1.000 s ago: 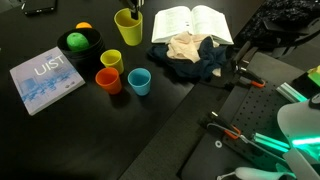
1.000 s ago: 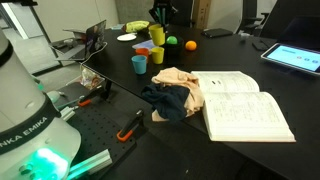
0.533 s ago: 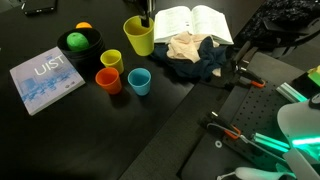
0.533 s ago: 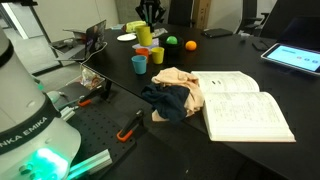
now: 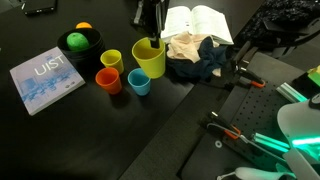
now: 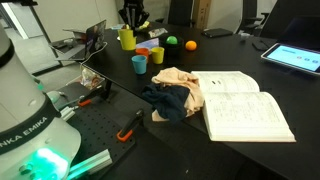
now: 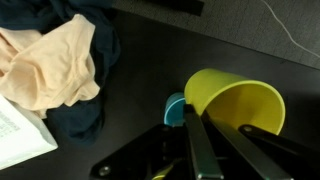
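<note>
Wrist view shows the gripper [image 7: 203, 135] clamped on the wall of a large yellow-green plastic cup [image 7: 240, 100], one finger inside the rim and one outside. The cup hangs upright from it, well above the black bench [image 7: 150, 70].

Reading an exterior view from the left, a pale blue paperback book [image 5: 45, 78] lies well away from the gripper. Next comes a black bowl [image 5: 97, 43] holding a green ball [image 5: 76, 41], with an orange ball [image 5: 83, 26] behind it. Nearer the gripper stand a small yellow cup [image 5: 111, 61] and an orange cup [image 5: 108, 80]. A blue cup [image 5: 139, 82] sits almost under the held one. Just beyond the gripper on the other side lie a heap of beige and dark blue cloths [image 5: 195, 55] and an open white book [image 5: 195, 20].

The held cup looks empty, so it is probably very light. Its wall seems thin and smooth: stiff enough to keep its shape, yet likely to flex or slip under a hard squeeze. A pinch on the rim wall suits it, though the cup may swing if moved sharply.
</note>
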Controlling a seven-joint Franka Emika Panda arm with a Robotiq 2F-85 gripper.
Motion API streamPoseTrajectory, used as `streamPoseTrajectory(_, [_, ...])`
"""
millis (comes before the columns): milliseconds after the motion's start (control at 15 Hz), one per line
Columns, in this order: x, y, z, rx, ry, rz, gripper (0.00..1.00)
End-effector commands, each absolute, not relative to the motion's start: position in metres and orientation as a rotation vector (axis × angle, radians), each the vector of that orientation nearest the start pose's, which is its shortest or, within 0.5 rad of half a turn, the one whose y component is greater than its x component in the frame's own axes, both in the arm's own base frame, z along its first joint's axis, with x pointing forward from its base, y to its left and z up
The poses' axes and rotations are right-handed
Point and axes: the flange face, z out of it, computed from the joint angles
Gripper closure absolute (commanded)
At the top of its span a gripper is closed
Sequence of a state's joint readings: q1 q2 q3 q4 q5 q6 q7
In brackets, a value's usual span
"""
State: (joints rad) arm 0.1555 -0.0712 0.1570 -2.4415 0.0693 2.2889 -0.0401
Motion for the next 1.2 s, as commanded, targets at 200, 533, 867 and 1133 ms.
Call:
streamPoseTrajectory(200, [0.417, 0.182, 0.328, -2.971, -0.499, 0.083, 0.99])
streamPoseTrajectory(533, [0.425, 0.193, 0.327, -2.924, -0.547, -0.082, 0.99])
streamPoseTrajectory(867, [0.429, 0.19, 0.314, -2.91, -0.613, -0.2, 0.99])
streamPoseTrajectory(1133, [0.431, 0.188, 0.292, -2.9, -0.658, -0.242, 0.99])
